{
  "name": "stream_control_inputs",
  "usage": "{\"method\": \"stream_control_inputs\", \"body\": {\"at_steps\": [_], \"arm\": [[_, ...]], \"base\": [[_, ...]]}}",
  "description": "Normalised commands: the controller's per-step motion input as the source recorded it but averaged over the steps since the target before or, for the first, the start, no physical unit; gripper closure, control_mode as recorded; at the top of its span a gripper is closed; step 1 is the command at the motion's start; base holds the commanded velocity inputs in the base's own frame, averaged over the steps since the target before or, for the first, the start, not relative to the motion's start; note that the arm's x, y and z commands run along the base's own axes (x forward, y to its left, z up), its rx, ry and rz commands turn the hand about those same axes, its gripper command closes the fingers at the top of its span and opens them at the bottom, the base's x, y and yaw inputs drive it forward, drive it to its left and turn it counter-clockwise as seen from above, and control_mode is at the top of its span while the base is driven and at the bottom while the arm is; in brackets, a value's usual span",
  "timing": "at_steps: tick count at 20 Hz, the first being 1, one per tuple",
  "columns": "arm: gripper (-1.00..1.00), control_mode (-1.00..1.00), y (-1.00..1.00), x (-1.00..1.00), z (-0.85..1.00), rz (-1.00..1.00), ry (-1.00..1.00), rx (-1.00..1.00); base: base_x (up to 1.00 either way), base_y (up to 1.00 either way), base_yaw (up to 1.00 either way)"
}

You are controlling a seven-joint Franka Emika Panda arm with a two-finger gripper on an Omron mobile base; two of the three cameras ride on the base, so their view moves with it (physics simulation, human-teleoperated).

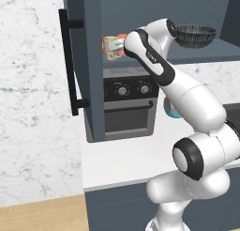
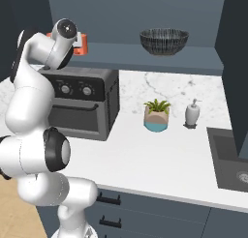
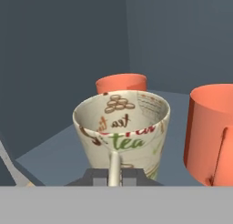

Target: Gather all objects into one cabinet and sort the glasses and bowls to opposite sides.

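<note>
My gripper reaches into the open slate-blue cabinet and is shut on the handle of the beige patterned cup, with one finger on each side of it. That cup sits at the left end of the shelf. One plain orange cup stands just behind it, and another orange cup stands close on the right of the hand view. An orange cup peeks out past my wrist. The wide dark patterned bowl rests upright at the right end of the same shelf.
The cabinet door with its black bar handle stands open on the left. Below the shelf is a toaster oven. A plant pot and soap dispenser stand on the white counter, and a sink lies at the right.
</note>
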Motion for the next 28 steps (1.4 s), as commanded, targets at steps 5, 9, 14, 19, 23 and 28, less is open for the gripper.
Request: {"method": "stream_control_inputs", "body": {"at_steps": [5, 9, 14, 19, 23, 28], "arm": [[1.0, -1.0, 0.0, 0.0, 0.0, 0.0, 0.0, 0.0], [1.0, -1.0, 0.0, 0.0, 0.0, 0.0, 0.0, 0.0], [-1.0, -1.0, 0.0, 0.0, 0.0, 0.0, 0.0, 0.0], [-1.0, -1.0, 0.0, 0.0, 0.0, 0.0, 0.0, 0.0], [-1.0, -1.0, 0.0, 0.0, 0.0, 0.0, 0.0, 0.0], [-1.0, -1.0, 0.0, 0.0, 0.0, 0.0, 0.0, 0.0]], "base": [[0.0, 0.0, 0.0], [0.0, 0.0, 0.0], [0.0, 0.0, 0.0], [0.0, 0.0, 0.0], [0.0, 0.0, 0.0], [0.0, 0.0, 0.0]]}}
